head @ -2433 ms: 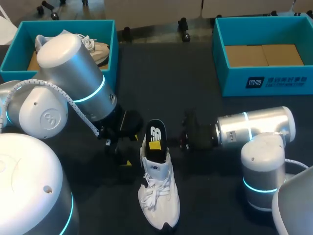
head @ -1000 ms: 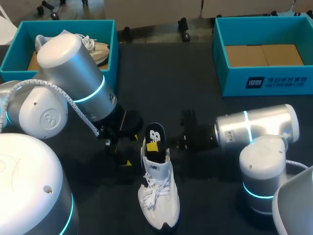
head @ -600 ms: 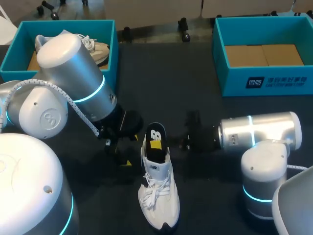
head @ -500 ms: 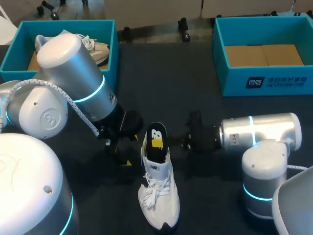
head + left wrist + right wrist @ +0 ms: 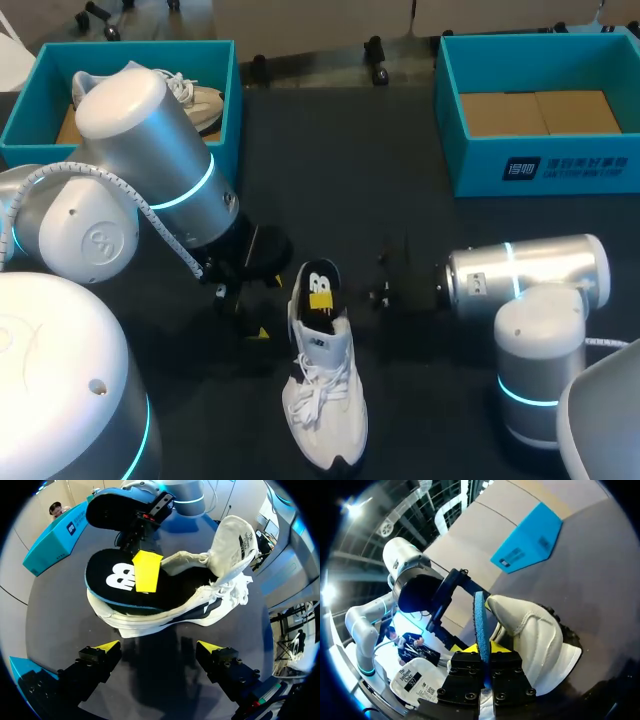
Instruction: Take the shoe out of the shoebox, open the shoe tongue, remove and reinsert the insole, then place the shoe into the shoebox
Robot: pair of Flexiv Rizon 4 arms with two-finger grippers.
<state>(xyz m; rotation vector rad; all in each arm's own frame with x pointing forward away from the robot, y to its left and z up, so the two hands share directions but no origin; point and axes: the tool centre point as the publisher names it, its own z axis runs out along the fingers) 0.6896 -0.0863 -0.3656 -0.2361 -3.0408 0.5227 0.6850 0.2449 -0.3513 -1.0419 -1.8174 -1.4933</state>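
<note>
A white shoe [image 5: 325, 400] lies on the dark table, toe toward the front edge, tongue folded forward. Its black insole [image 5: 318, 276], blue-edged with a white logo, sticks up out of the heel opening. My right gripper [image 5: 320, 298] comes in from the right and is shut on the insole. In the right wrist view the insole [image 5: 481, 612] stands edge-on between the closed fingers of this gripper [image 5: 484, 652], beside the shoe [image 5: 535, 640]. My left gripper [image 5: 159, 647] is open just short of the shoe's side [image 5: 150, 622], touching nothing. The insole [image 5: 112, 582] shows above it.
A teal shoebox [image 5: 228, 90] at the back left holds another white shoe [image 5: 195, 100]. A second teal shoebox [image 5: 540, 165] at the back right shows only its cardboard floor. My left arm [image 5: 150, 170] fills the left side of the table.
The right gripper closed on the insole. The right arm then drew a little toward the front, and the insole's raised end came down slightly with it. The left arm stayed still.
</note>
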